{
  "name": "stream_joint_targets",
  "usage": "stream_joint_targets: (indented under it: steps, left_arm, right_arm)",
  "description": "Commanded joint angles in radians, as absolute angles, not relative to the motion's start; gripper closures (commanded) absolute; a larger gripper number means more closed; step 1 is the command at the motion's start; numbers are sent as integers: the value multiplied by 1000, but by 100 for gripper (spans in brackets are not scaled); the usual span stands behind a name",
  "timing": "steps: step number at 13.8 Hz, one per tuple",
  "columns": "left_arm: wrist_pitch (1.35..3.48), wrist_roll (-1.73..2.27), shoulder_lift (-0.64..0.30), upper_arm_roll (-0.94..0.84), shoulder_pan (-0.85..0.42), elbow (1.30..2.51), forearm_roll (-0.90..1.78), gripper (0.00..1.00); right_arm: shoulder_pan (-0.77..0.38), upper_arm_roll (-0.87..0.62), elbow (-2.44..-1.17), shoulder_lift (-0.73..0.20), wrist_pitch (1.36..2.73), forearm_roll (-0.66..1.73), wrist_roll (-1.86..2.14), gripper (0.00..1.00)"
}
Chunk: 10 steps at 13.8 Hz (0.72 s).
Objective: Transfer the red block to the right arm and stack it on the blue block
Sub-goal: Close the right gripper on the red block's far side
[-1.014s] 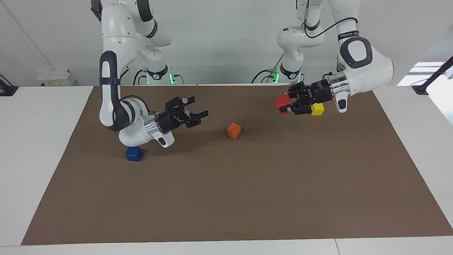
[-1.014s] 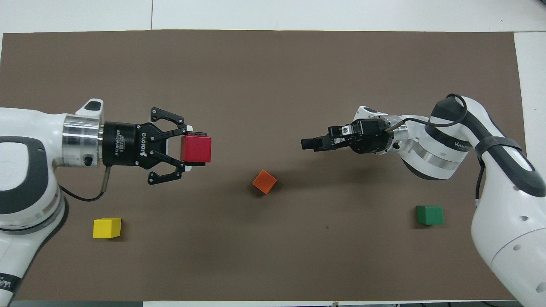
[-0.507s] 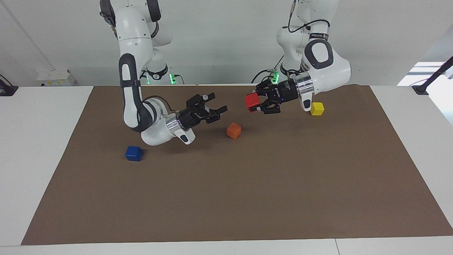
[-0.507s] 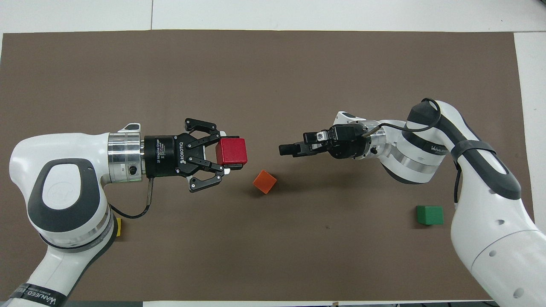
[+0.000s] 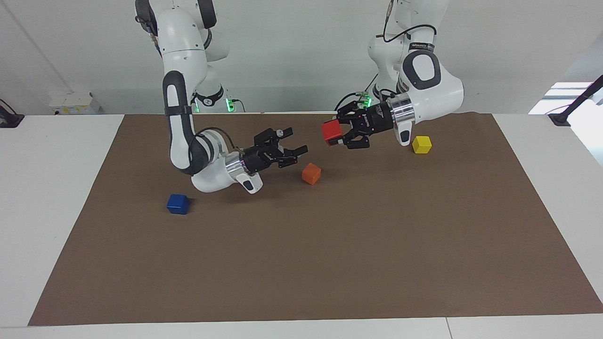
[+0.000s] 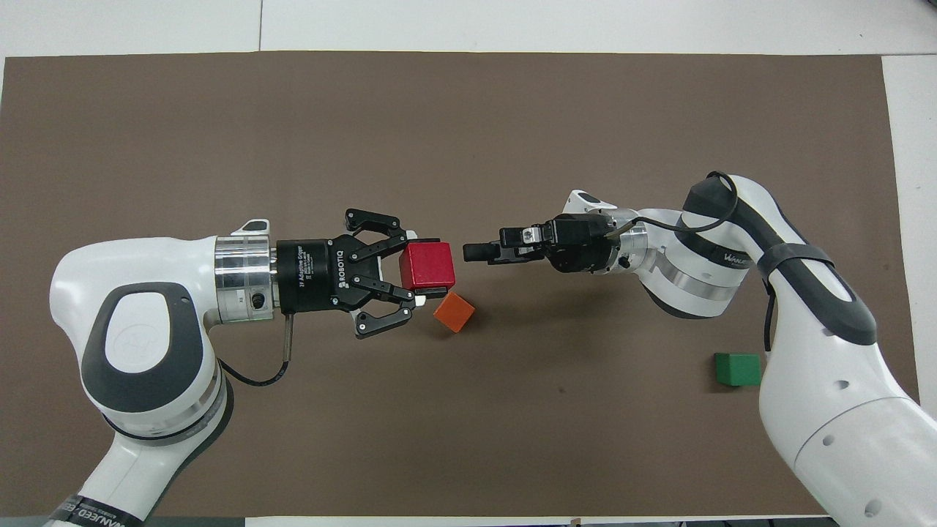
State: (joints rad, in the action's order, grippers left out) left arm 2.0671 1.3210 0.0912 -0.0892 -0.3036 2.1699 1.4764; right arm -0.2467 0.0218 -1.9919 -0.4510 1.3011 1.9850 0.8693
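My left gripper [image 5: 333, 135] is shut on the red block [image 5: 330, 132] and holds it in the air over the middle of the mat, above the orange cube; it also shows in the overhead view [image 6: 429, 268] with the red block [image 6: 432, 263]. My right gripper [image 5: 297, 141] is open, points at the red block and stops a short gap from it, not touching; the overhead view shows it edge-on [image 6: 470, 252]. The blue block [image 5: 178, 204] sits on the mat toward the right arm's end. In the overhead view the right arm hides it.
An orange cube [image 5: 311, 173] lies on the brown mat [image 5: 330, 263] under the two grippers, also in the overhead view [image 6: 454, 312]. A yellow cube [image 5: 421, 144] sits toward the left arm's end. A green cube [image 6: 738, 369] sits near the right arm's base.
Both grippers have moved toward each other over the middle of the mat. The left gripper carried the red block along, and the gap to the open right gripper has shrunk.
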Motion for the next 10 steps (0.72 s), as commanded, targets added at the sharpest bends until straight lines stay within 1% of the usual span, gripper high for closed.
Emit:
stream_joint_targets:
  steps: [1,4,7,10]
  left_arm:
    - [2100,1333,117,-80,-333,2191,1517,100]
    - [2132,1335,117,-80,-351,2191,1519,100]
    - [2213,1335,109,-81,-399,2186,1558,100]
    - [2238,1300,107,-83,-408,2186,1562,100]
  right_arm:
    - [-255,23,-1968,-485,1307,2011,919,0]
    - [-255,23,-1959,-486,1315,2011,930,0]
    - [-267,23,-1936,-494,1356,2011,983,0]
    - [-270,23,-1933,-494,1371,2010,1034,0]
